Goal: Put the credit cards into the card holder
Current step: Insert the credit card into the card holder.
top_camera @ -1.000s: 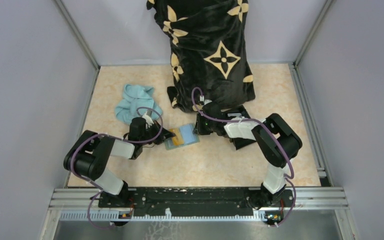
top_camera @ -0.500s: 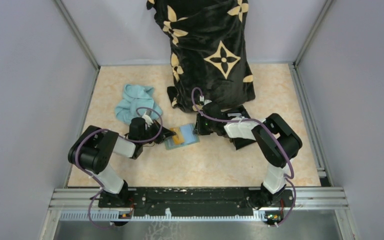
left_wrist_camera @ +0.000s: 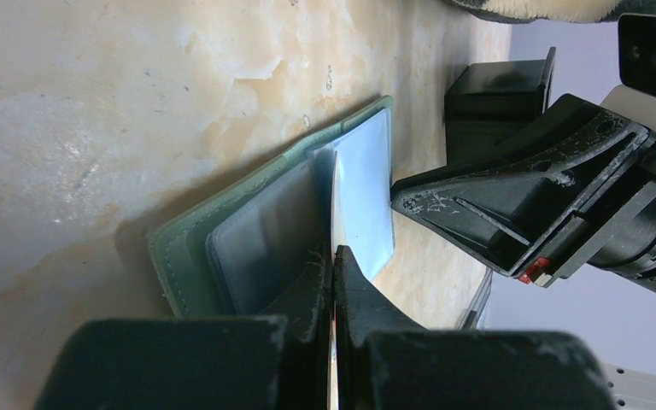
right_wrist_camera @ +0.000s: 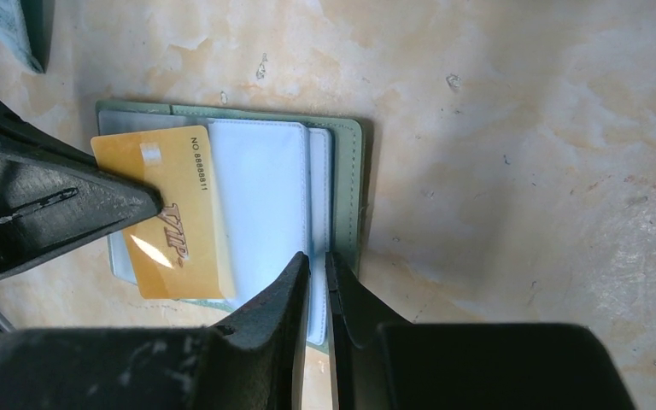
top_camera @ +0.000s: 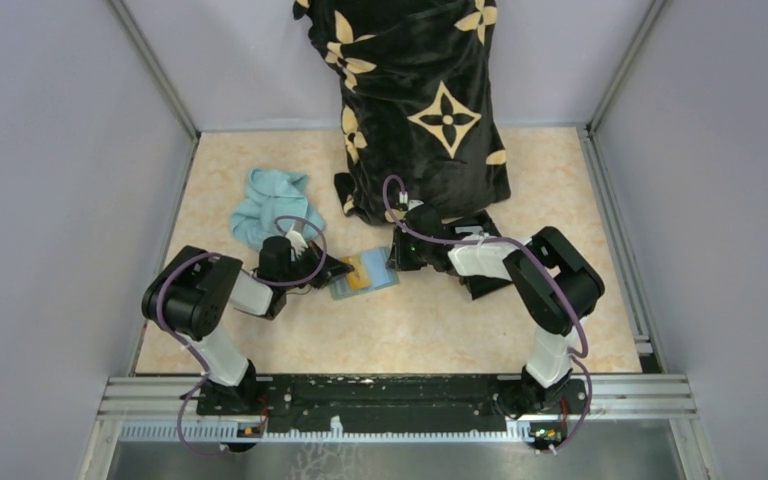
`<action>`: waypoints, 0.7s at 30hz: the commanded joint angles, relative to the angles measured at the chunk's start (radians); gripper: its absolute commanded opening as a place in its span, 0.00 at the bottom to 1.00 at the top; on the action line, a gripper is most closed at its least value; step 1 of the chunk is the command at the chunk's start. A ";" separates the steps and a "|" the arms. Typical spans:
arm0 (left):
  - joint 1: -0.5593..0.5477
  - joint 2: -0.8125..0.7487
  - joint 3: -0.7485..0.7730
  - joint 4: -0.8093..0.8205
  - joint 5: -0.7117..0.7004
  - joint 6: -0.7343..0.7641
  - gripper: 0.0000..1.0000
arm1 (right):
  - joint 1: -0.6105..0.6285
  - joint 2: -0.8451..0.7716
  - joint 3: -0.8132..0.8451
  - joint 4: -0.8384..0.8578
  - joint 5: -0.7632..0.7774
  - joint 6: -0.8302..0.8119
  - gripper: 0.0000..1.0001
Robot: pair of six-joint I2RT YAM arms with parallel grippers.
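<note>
Barely anything moved, only the left arm [top_camera: 195, 300] swung its elbow in. The left gripper [left_wrist_camera: 333, 256] is still clamped on the gold VIP card [right_wrist_camera: 175, 213], which pokes out past its tips over the open card holder [right_wrist_camera: 350, 188]. The right gripper [right_wrist_camera: 318, 260] pinches the holder's edge just ahead of it. Card's not slotted yet, I'd say.

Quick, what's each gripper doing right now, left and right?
Left gripper: closed on the orange credit card, seen edge-on from its wrist camera.
Right gripper: closed, apparently pinching the edge of the card holder.
</note>
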 commanded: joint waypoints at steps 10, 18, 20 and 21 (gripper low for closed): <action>0.006 0.028 -0.024 0.012 0.039 0.008 0.00 | -0.004 0.000 0.043 0.017 -0.009 -0.009 0.14; 0.006 0.052 -0.013 0.033 0.049 -0.009 0.00 | -0.004 0.002 0.042 0.017 -0.013 -0.009 0.14; 0.006 0.058 -0.010 0.039 0.048 -0.018 0.00 | -0.004 0.002 0.042 0.018 -0.013 -0.009 0.14; 0.006 0.060 -0.008 0.040 0.048 -0.020 0.00 | -0.004 0.000 0.041 0.018 -0.012 -0.009 0.14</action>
